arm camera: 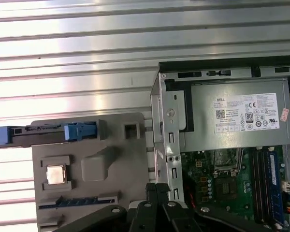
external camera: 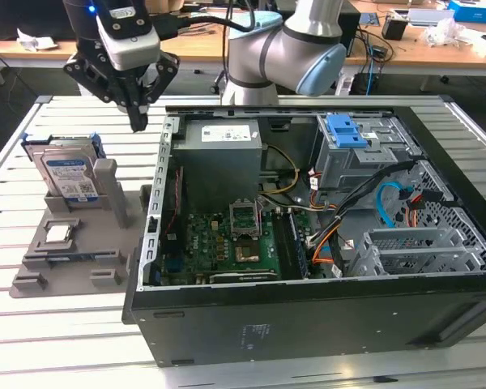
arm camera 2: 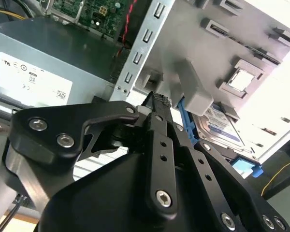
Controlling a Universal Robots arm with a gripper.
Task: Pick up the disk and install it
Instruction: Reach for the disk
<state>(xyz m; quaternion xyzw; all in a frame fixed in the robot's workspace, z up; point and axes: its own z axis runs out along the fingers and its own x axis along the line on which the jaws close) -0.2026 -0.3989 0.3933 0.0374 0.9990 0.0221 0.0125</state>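
The gripper (external camera: pixel 137 121) hung in the air with its fingers pressed together and nothing between them, above the gap between the grey holder (external camera: pixel 105 243) and the side wall of the open computer case (external camera: pixel 308 301). The disk (external camera: pixel 66 174) was not yet taken: it stood on its edge in a slot of the holder, on the slatted table (external camera: pixel 32 340), well apart from the grey drive cage (external camera: pixel 358 166) inside the case, and just behind the small processor chip (external camera: pixel 58 233) that lay flat on the same holder. Its labelled face looked toward the exterior camera and leaned a little backward. In the first wrist view its upper edge, with the blue rails (arm camera: pixel 79 131), ran as a long thin strip parallel to the slats and pointing at the case wall, so I judge that the short side lay level along that line. To do the pick well, I think the fingers should open wide, come centred over this upper edge, and close on the two flat faces, not on the plastic rails. The lift should go straight along the slot so that the disk does not jam.
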